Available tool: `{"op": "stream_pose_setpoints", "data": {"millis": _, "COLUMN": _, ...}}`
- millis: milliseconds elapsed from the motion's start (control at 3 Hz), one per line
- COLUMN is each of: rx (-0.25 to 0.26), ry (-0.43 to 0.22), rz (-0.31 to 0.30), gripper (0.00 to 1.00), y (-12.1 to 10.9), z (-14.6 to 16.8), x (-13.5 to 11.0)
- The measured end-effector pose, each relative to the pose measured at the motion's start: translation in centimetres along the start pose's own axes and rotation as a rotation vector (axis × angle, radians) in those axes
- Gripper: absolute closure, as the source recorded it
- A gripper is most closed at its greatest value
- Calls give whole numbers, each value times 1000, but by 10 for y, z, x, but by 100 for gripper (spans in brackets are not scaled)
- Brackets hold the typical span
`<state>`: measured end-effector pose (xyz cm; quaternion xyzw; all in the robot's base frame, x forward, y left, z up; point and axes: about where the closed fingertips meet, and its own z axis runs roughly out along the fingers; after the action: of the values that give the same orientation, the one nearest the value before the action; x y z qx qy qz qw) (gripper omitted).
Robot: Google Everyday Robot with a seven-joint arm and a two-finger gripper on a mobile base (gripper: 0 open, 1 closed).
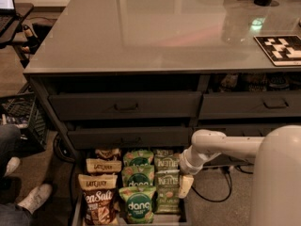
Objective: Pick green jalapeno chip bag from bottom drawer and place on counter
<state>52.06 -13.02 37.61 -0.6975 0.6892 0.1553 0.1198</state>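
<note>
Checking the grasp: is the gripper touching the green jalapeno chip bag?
Cannot tell. The camera view shows the gripper at the right side of the bottom drawer, beside the green jalapeno chip bag, but neither contact nor a gap shows plainly.

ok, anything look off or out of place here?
Nothing stands out. The chip bags lie in tidy columns in the open bottom drawer, none spilled. The claw hangs at the drawer's right edge, beside the green jalapeno chip bags in the right column. The counter shows no spill or damage.
</note>
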Motion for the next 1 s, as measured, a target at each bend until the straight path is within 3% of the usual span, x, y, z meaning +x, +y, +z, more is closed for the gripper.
{"op": "stream_pose_setpoints", "data": {"millis": 667, "rx": 5, "ry": -19, "rz": 13, "gripper": 0, "y": 1, "z": 19, "x": 4}}
{"op": "stream_pose_setpoints", "data": {"millis": 1000, "rx": 31, "ry": -23, "rz": 30, "gripper": 0, "y": -12, "z": 49, "x": 21}}
